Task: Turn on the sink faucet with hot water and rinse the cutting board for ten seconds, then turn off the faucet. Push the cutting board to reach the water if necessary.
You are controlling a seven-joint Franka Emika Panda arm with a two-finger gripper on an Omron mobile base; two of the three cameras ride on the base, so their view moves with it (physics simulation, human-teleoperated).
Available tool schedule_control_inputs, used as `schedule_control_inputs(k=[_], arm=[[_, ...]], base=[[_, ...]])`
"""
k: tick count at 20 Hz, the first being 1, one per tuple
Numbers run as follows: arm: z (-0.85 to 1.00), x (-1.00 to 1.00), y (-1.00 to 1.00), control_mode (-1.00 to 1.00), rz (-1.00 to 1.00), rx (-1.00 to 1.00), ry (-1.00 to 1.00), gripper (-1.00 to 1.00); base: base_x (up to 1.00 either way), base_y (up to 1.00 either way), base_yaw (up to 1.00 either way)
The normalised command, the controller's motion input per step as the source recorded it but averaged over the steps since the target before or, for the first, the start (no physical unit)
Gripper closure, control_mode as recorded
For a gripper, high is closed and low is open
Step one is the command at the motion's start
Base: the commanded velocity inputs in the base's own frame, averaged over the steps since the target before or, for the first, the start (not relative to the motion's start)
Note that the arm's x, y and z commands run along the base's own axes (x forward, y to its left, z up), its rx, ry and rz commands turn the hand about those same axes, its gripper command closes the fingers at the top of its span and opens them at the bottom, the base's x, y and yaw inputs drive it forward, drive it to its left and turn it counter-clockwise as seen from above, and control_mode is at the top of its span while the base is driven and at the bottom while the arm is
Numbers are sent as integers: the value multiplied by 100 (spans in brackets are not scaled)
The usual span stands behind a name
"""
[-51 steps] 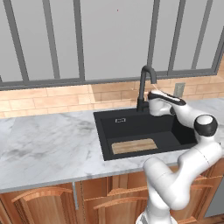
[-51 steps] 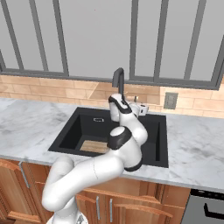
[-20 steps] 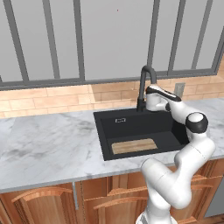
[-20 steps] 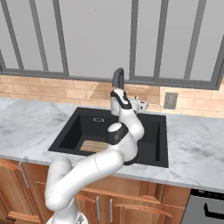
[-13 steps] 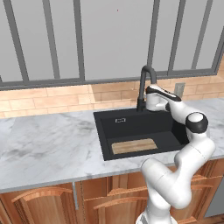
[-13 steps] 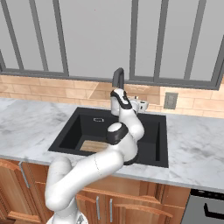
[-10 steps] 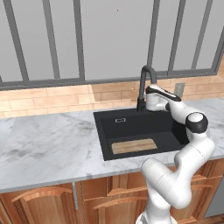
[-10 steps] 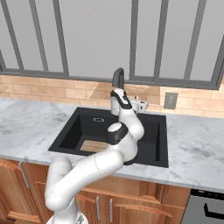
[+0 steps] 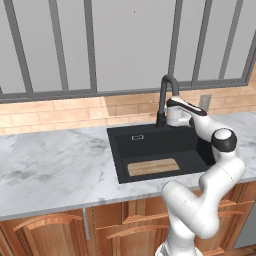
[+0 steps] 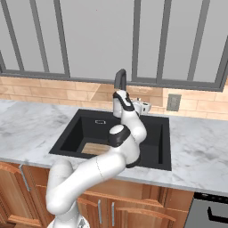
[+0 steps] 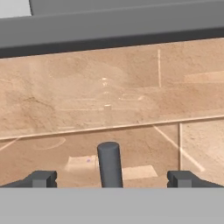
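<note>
The two-finger pincer (image 11: pixel 109 178) is reaching with fingers spread wide around the thin dark lever (image 11: pixel 109 164) of the tall matte black gooseneck faucet (image 9: pixel 165 97), while the small tan wooden cutting board (image 9: pixel 152 166) is lying in the black rectangular sink (image 9: pixel 150 145) near its front wall.

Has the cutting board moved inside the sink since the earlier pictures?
No. The cutting board lies by the front wall of the sink, as before.

Tabletop (image 9: pixel 55 170): grey-veined white marble, running along the wall.
Backsplash (image 9: pixel 65 112): tan brick tiles beneath the window (image 9: pixel 130 45), which has dark grey bars.
Wall outlet (image 10: pixel 173 102): grey plate on the tiles.
Cabinets (image 9: pixel 55 232): brown wood doors below the tabletop.
</note>
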Motion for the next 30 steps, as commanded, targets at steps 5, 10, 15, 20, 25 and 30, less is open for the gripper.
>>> schedule_control_inputs(k=[5, 10, 15, 20, 25, 30], arm=[[0, 5, -6, -100, 0, 0, 0, -100], [0, 0, -6, -100, 0, 0, 0, -100], [0, 0, -7, -100, 0, 0, 0, -100], [0, 0, -12, -100, 0, 0, 0, -100], [0, 0, -11, -100, 0, 0, 0, -100], [0, 0, -7, -100, 0, 0, 0, -100]], base=[[0, 0, 0], [0, 0, 0], [0, 0, 0], [0, 0, 0], [0, 0, 0], [0, 0, 0]])
